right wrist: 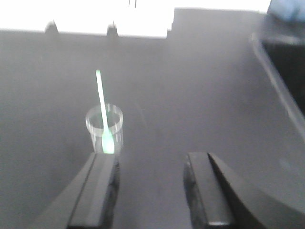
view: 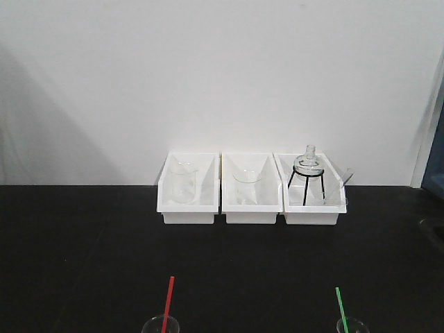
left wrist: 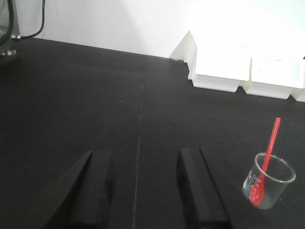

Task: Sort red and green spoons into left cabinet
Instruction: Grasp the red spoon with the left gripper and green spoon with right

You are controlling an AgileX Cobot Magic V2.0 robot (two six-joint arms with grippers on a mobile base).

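So, both spoons sit in their own little glass cups on the black table [view: 83, 236], right at the bottom edge of the front view. They are well apart, red on the left and green on the right.

The red spoon [left wrist: 268, 157] sits bowl-down in a clear beaker [left wrist: 274, 188], its handle leaning out over the rim toward the white bins [left wrist: 219, 71]. In the left wrist view that beaker is off to the right of the left gripper [left wrist: 144, 157], near the finger on that side but not touching it. The gripper is spread wide with nothing between its fingers, just bare table.

The green spoon [right wrist: 101, 102] is the same deal: bowl down in a glass cup [right wrist: 114, 126], handle sticking up and tilted. In the right wrist view it's a bit ahead of the right gripper [right wrist: 150, 160], roughly in line with the finger on the left of the picture and clear of it. This gripper is wide open too and holding nothing. The view is pretty blurry, so I can't tell what the blue thing [right wrist: 288, 9] in the top right corner is.

At the back, the three bins stand side by side against the white wall [view: 208, 69]. The left one holds a tall glass [view: 184, 182] and the middle one a shorter glass [view: 246, 184]. The right one has a black wire tripod [view: 305, 186] with some glassware on top.
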